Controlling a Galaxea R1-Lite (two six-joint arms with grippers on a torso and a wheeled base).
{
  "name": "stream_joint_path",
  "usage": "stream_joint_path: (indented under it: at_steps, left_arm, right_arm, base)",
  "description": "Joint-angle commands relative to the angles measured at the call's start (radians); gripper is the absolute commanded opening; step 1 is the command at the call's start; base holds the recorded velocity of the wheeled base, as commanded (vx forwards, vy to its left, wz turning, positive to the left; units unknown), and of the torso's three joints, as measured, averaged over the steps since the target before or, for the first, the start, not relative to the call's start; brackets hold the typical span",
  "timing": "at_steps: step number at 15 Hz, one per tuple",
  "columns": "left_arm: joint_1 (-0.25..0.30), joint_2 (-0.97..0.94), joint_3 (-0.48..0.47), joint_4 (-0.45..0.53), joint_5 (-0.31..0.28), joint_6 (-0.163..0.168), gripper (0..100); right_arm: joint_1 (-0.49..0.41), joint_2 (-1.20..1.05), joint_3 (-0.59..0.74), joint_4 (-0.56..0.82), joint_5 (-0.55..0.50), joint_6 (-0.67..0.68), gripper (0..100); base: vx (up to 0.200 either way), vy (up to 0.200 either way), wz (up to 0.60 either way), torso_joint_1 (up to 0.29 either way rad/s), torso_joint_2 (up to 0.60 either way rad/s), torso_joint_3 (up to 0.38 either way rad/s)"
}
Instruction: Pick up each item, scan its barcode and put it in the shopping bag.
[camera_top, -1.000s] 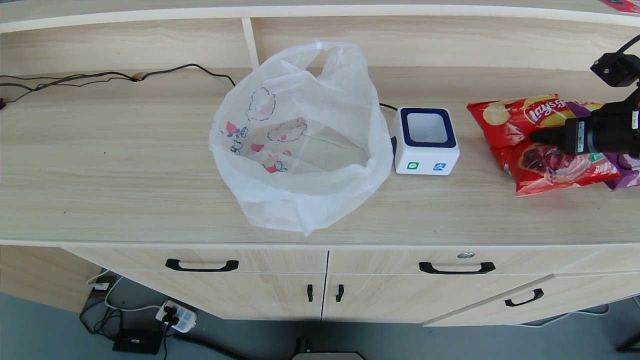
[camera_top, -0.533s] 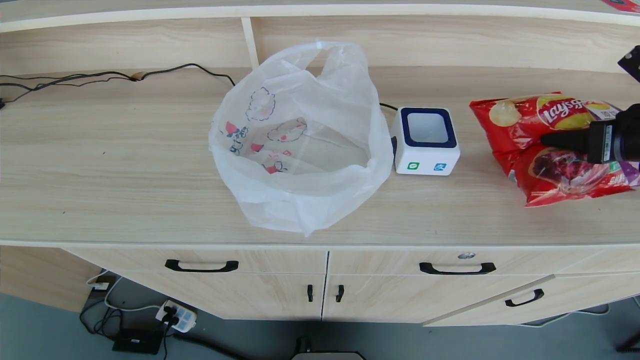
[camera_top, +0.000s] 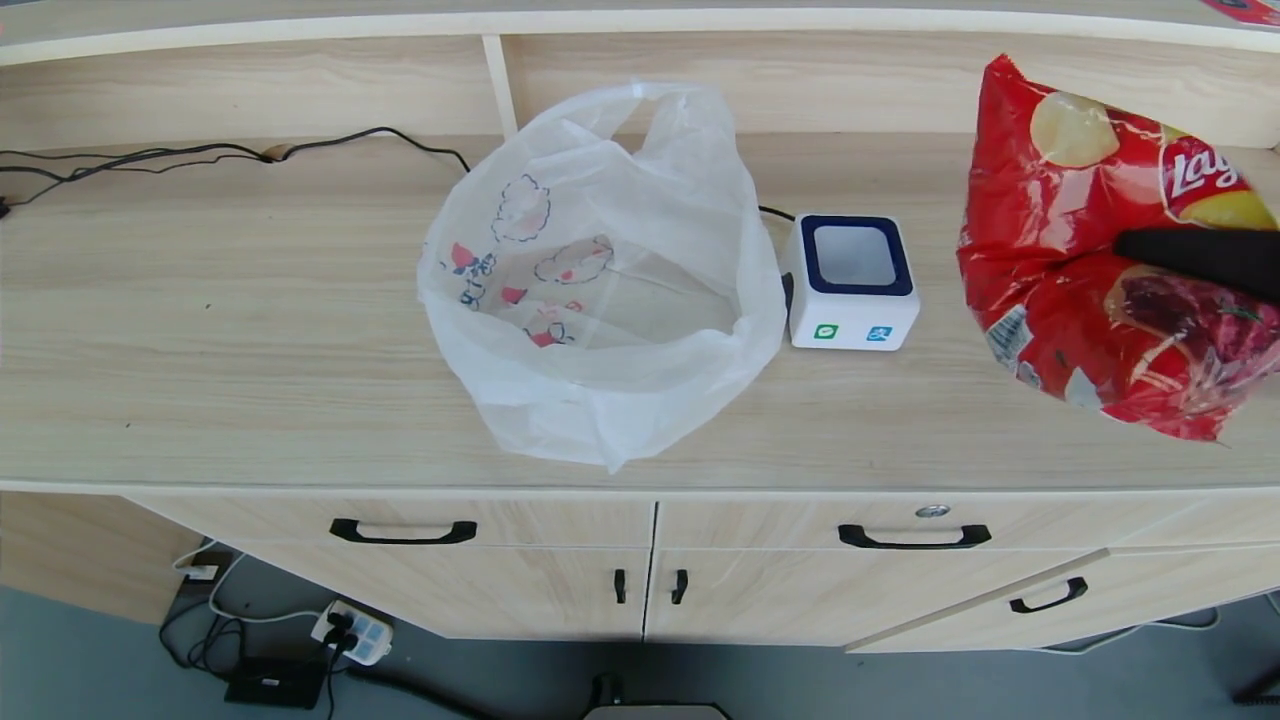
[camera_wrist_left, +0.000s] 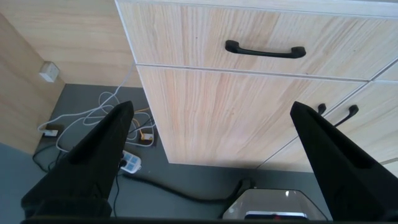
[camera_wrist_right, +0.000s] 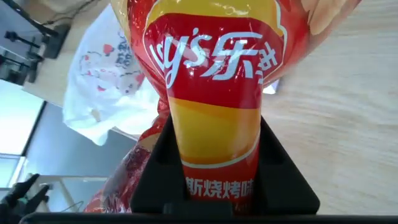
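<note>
Lifted off the counter (camera_top: 200, 330) in the last second, the chip bag (camera_top: 1080, 250) no longer lies flat at the right end. It now hangs in the air in the right gripper (camera_top: 1135, 248), stood on end and leaning, and it sits closer to the head camera than before. The shopping bag (camera_top: 600, 290) and the scanner (camera_top: 853, 282) have not shifted.

We see a glossy red packet, crinkled where it is pinched across its middle. A pale potato chip is printed near its upper end, with a red and yellow logo beside it and a darker food picture lower down. A small white printed patch (camera_top: 1008, 335) sits on its lower left edge, too small for us to say what it is. The packet hangs to the right of the scanner and apart from it, its upper end in front of the back shelf panel.

From the right wrist camera, the right gripper (camera_wrist_right: 216, 124) has its black fingers (camera_wrist_right: 283, 174) closed on the packet from both sides, squeezing a yellow band of it into a narrow waist.

The shopping bag stands open, white and translucent with small cartoon prints, just left of the scanner.

Our left gripper (camera_wrist_left: 211, 109) faces the cabinet front (camera_wrist_left: 249, 93) below the counter, jaws spread wide with nothing between them.
</note>
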Motion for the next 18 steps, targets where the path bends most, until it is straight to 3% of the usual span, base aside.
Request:
stream_joint_path:
  at_steps: [1, 5, 8, 12, 16, 18]
  left_arm:
    - [0.0, 0.002, 0.0, -0.001, 0.0, 0.0, 100]
    - [0.0, 0.002, 0.0, -0.001, 0.0, 0.0, 100]
    - [0.0, 0.002, 0.0, -0.001, 0.0, 0.001, 100]
    - [0.0, 0.002, 0.0, -0.004, 0.0, 0.026, 100]
    - [0.0, 0.002, 0.0, -0.002, 0.0, 0.029, 100]
    - [0.0, 0.002, 0.0, -0.002, 0.0, 0.027, 100]
  right_arm:
    - [0.19, -0.109, 0.256, -0.266, 0.008, 0.207, 0]
    - [0.257, -0.109, 0.388, -0.541, 0.007, 0.506, 0]
    - [0.257, -0.128, 0.408, -0.635, 0.008, 0.759, 0]
    - [0.283, -0.114, 0.425, -0.653, 0.007, 0.805, 0]
    - [0.499, -0.18, 0.446, -0.671, 0.002, 0.873, 0]
    - [0.549, -0.161, 0.445, -0.724, 0.001, 0.854, 0]
  base:
    - [0.0, 0.0, 0.0, 0.0, 0.0, 0.0]
    - [0.0, 0.0, 0.0, 0.0, 0.0, 0.0]
    - [0.0, 0.0, 0.0, 0.0, 0.0, 0.0]
    - [0.0, 0.0, 0.0, 0.0, 0.0, 0.0]
    - [0.0, 0.0, 0.0, 0.0, 0.0, 0.0]
    - [0.0, 0.0, 0.0, 0.0, 0.0, 0.0]
